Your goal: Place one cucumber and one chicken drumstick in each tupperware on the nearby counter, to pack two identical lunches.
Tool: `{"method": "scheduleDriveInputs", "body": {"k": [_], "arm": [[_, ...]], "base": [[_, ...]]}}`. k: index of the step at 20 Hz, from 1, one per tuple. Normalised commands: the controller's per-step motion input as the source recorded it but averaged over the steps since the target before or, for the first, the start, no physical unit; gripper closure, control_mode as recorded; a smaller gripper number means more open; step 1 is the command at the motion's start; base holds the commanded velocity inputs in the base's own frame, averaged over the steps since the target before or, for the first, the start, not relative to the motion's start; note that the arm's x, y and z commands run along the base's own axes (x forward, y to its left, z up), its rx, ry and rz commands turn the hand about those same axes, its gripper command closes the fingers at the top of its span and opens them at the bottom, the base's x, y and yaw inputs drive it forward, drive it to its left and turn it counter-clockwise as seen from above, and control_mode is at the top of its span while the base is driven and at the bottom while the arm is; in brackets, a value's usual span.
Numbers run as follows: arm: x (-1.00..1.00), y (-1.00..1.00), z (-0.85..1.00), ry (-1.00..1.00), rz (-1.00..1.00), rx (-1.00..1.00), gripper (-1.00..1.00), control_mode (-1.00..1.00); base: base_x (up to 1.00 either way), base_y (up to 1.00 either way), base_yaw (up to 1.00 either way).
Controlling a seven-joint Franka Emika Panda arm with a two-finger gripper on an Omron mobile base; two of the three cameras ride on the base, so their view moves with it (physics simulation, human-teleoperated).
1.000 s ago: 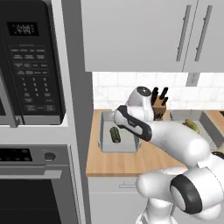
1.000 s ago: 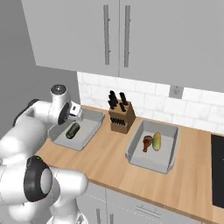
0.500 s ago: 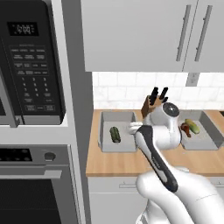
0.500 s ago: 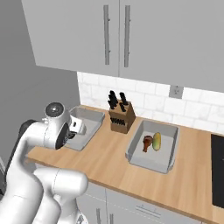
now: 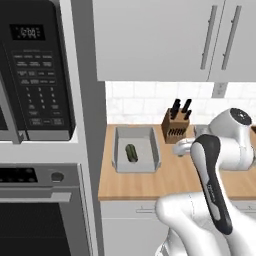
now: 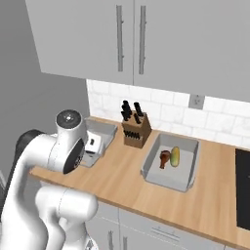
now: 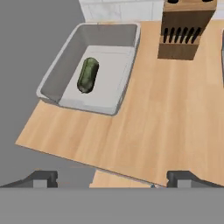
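With its jaws spread wide and empty, the gripper [image 7: 111, 179] hangs above the counter [image 7: 144, 127], the one-cucumber [image 7: 87, 75] left tupperware [image 7: 57, 76] at 11 o'clock, presumably awaiting a drumstick.

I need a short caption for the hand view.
Open gripper above counter; one cucumber in grey tupperware.

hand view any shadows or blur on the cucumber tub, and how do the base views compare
Hand view: the cucumber is sharp, the tub has flat shading and darker inner walls, no glare. Left base view: even light, soft edges, and the arm hides the counter's right part. Right base view: the drumstick and the second cucumber are small but clear.
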Motion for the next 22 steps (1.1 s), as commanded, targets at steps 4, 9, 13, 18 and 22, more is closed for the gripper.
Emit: {"method": "scheduleDriveInputs", "body": {"k": [4, 9, 13, 18, 22], "arm": [[0.0, 0.0, 0.0, 0.0, 0.0, 0.0, -1.0, 1.0], [0.0, 0.0, 0.0, 0.0, 0.0, 0.0, -1.0, 1.0], [0.0, 0.0, 0.0, 0.0, 0.0, 0.0, -1.0, 1.0], [0.0, 0.0, 0.0, 0.0, 0.0, 0.0, -1.0, 1.0], [0.0, 0.0, 0.0, 0.0, 0.0, 0.0, -1.0, 1.0]], "base": [[-1.0, 0.23, 0.0], [-1.0, 0.45, 0.0], [-0.89, 1.0, 0.17], [-0.37, 1.0, 0.36], [-0.2, 1.0, 0.53]]}}
